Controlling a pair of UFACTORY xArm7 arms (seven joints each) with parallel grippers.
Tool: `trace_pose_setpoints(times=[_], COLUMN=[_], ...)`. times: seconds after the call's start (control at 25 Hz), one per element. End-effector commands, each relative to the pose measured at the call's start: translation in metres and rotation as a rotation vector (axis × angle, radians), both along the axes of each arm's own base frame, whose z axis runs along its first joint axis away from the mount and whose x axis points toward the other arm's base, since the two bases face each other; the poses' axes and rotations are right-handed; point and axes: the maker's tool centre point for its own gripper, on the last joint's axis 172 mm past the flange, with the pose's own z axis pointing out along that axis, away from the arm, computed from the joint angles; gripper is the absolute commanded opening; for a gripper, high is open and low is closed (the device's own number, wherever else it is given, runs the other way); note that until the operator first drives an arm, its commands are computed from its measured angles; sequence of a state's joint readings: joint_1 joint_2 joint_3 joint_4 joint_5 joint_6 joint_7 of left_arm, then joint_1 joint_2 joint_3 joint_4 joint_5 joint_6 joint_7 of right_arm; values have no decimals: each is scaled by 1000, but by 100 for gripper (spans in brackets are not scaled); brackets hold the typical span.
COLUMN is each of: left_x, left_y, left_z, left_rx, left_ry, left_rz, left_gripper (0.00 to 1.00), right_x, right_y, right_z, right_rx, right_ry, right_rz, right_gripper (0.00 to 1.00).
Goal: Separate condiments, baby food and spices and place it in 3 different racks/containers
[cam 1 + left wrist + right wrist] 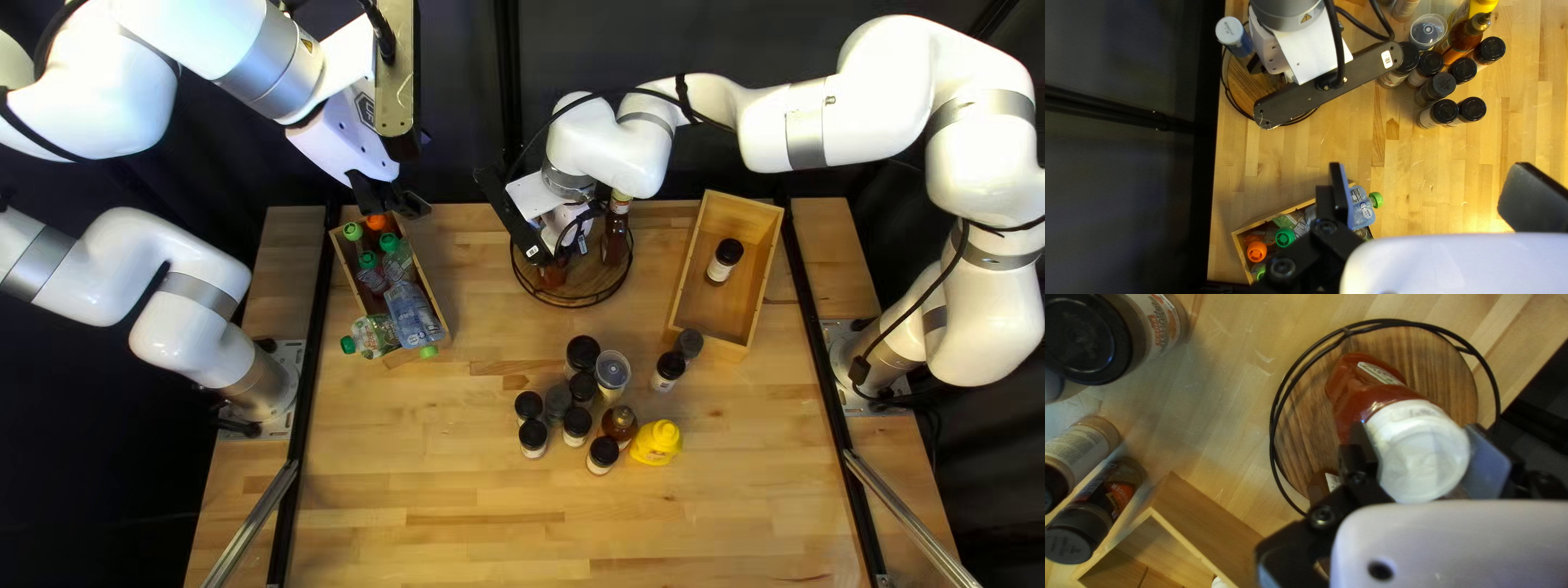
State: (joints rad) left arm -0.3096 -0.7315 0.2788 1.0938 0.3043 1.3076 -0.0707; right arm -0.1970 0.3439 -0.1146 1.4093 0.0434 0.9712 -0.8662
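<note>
A dark curtain (675, 38) hangs behind the table (435, 468) — pale, striped wood.

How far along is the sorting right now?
Baby food looks done: pouches fill a box. The right tool grips a red bottle at the round rack. Left to sort: yellow bottle, amber bottle and the clustered jars. One spice jar is boxed.

Over there, a dark curtain (457, 98) is hanging behind the wooden table (435, 468); black rails (314, 348) are flanking it.
</note>
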Motion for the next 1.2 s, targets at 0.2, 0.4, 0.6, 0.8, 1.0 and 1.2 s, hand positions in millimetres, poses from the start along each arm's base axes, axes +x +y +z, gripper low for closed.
trace_pose_setpoints(times=[0.2,0.4,0.6,0.8,1.0,1.2], left_x=[0,0,0,0,0,0], left_y=[0,0,0,0,0,0], left_z=[0,0,0,0,0,0], left_rx=[0,0,0,0,0,0], left_ry=[0,0,0,0,0,0], left_rz=[0,0,0,0,0,0], left_gripper=[100,100,100,100,100,100], right_x=[-13,-36,-70,-108,-139,-158], right_y=[22,72,148,227,284,320], right_z=[41,93,113,103,88,57], right_rx=[13,73,162,199,200,186], right_ry=[-34,-92,-133,-169,-194,-173], right_rz=[-5,-64,-194,-317,-405,-483], right_gripper=[100,100,100,100,100,100])
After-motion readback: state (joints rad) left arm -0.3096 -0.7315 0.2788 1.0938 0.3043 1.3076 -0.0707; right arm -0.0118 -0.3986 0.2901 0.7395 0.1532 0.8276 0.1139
